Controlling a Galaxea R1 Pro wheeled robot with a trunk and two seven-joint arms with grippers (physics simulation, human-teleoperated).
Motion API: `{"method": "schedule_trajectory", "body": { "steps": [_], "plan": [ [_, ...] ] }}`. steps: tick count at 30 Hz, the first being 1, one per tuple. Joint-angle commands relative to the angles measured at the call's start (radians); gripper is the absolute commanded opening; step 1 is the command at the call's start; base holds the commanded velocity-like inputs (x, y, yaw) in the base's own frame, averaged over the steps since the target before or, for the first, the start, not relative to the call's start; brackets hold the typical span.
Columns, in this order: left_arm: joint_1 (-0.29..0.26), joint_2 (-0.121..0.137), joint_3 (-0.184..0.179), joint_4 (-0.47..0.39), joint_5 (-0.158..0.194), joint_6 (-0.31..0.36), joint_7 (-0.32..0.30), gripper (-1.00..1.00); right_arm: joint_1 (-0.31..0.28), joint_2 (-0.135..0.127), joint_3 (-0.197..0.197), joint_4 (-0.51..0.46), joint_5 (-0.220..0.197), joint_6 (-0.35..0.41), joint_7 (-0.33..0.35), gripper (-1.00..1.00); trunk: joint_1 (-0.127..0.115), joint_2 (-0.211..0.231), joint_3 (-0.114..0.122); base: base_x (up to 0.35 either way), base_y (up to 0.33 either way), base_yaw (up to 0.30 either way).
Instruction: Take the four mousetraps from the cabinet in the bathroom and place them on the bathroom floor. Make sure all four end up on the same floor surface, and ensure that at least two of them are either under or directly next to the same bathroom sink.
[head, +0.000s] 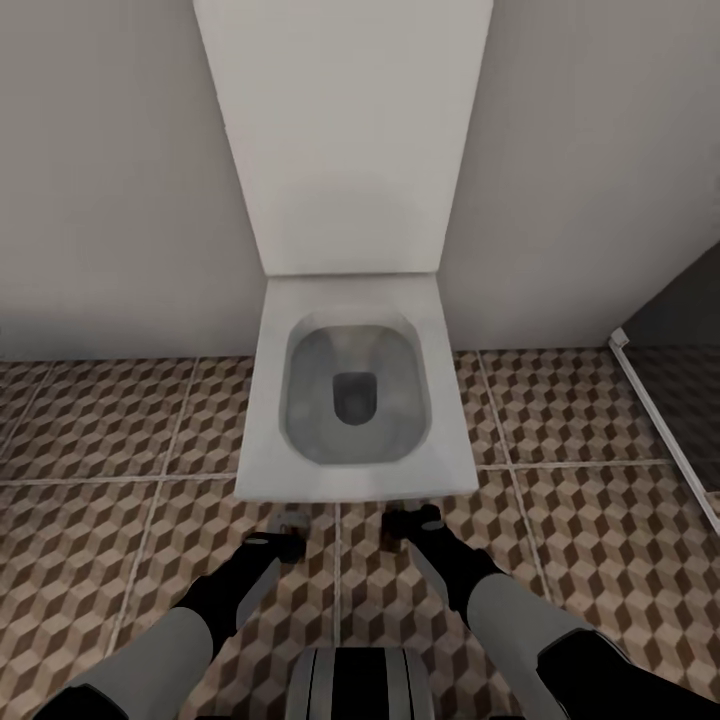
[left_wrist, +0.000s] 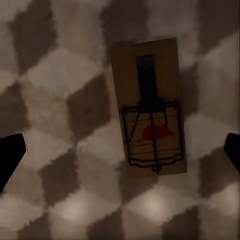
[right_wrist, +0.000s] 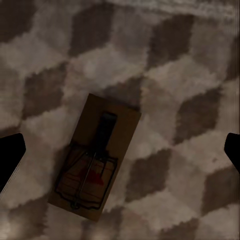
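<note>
Cube-patterned brown, beige and white floor tiles (head: 120, 470) run up to a plain grey wall, where a white toilet (head: 352, 400) stands with its lid raised. Both arms reach down toward the tiles just in front of the toilet's front edge, the left gripper (head: 283, 540) and the right gripper (head: 412, 522) side by side and a little apart. 1 mousetrap (left_wrist: 150, 107) lies flat on the tiles beneath the left gripper, lying free between its widely spread fingertips (left_wrist: 10, 155), which touch nothing. A 2nd mousetrap (right_wrist: 97, 157) lies flat and skewed beneath the right gripper, whose fingertips (right_wrist: 10, 157) also stand wide apart and clear of it. Both grippers are therefore empty, with 2 traps resting on the floor. Judged risk 1: these traps sit beside a toilet, and no wash basin is visible, so the requirement that at least 2 rest under or beside a basin may stay unmet if they are left in this spot. Judged risk 2: the traps are thin and flat, so a regrasp from above may cause the fingers to scrape the tile or push the board sideways. Judged risk 3: the base or arms could nudge a trap when the robot moves off, since both lie close ahead of it.
</note>
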Motion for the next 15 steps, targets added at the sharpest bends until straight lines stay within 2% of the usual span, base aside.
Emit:
{"method": "schedule_trajectory", "body": {
  "steps": [1,12,15],
  "plan": [
    [0.000,0.001,-0.008,-0.002,0.011,0.004,0.009,1.00,0.000,0.000,0.008,-0.001,-0.011,0.004,-0.008,1.00,-0.001,0.000,0.003,0.000,0.000,0.000],
    [0.000,0.001,-0.008,-0.002,0.011,0.004,0.009,1.00,-0.001,0.000,0.008,-0.001,-0.011,0.004,-0.008,1.00,-0.005,0.003,0.046,0.000,0.000,0.000],
    [0.000,0.001,-0.008,-0.002,0.011,0.004,0.009,1.00,0.000,0.000,0.008,-0.001,-0.011,0.004,-0.008,1.00,-0.005,0.003,0.046,0.000,0.000,0.000]
  ]
}}
